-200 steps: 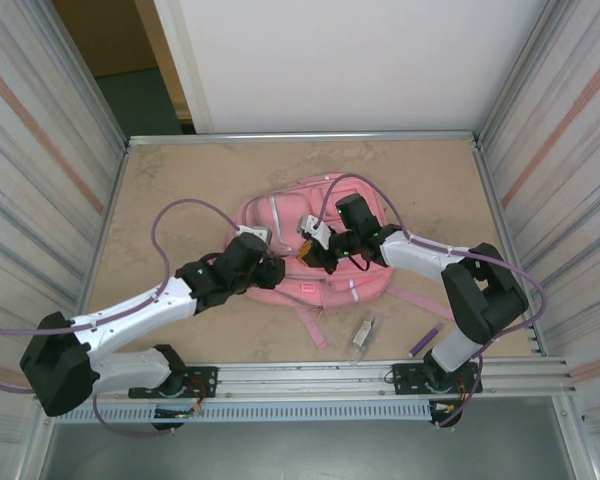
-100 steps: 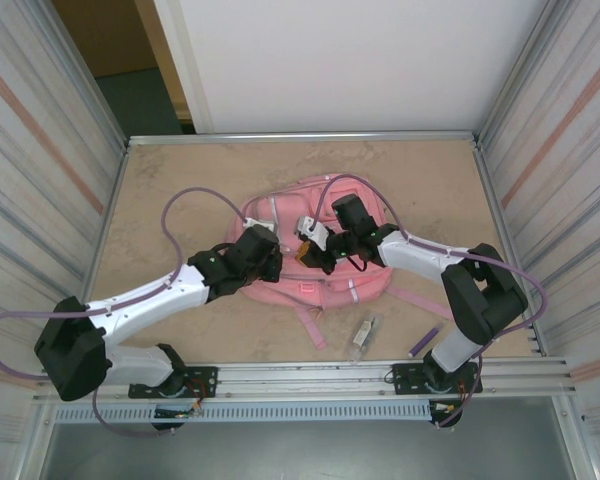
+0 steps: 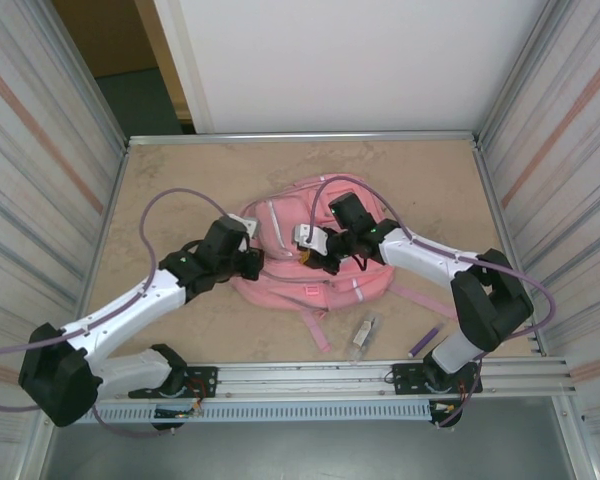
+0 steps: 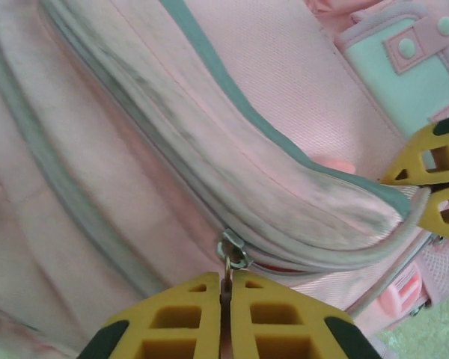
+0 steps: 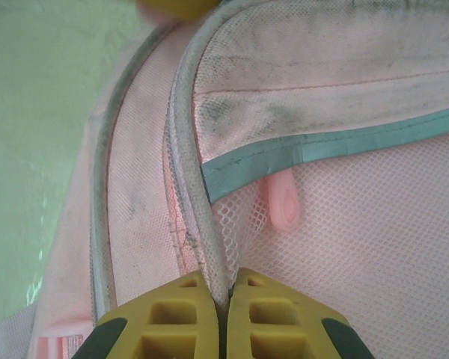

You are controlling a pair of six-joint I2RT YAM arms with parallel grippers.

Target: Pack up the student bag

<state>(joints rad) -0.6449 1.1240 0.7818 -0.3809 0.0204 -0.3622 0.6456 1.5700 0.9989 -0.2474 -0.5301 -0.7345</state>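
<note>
student bag [image 3: 315, 285] lies flat mid-table, held between both sets of fingers, one strap [image 3: 315, 325] trailing toward the arm bases.

left gripper [image 4: 226, 288]: fingers clenched on the metal zip pull [image 4: 230, 256]. The slider sits right at the tips, with the curved grey zip track running up and away from them. In the top view it's on the bag's left edge [image 3: 245, 262].

right gripper [image 5: 223, 288]: pads pinched on the bag's grey piped edge [image 5: 198, 217]. Teal trim [image 5: 322, 153] and a pink pull tab [image 5: 284, 202] are just beyond the tips, over mesh. In the top view it's on the bag's middle [image 3: 308, 252].

Small clear item [image 3: 361, 337] and purple stick [image 3: 425, 343] lie on the table [image 3: 180, 190] by the near rail, well apart from both sets of fingers, on the right arm's side.
</note>
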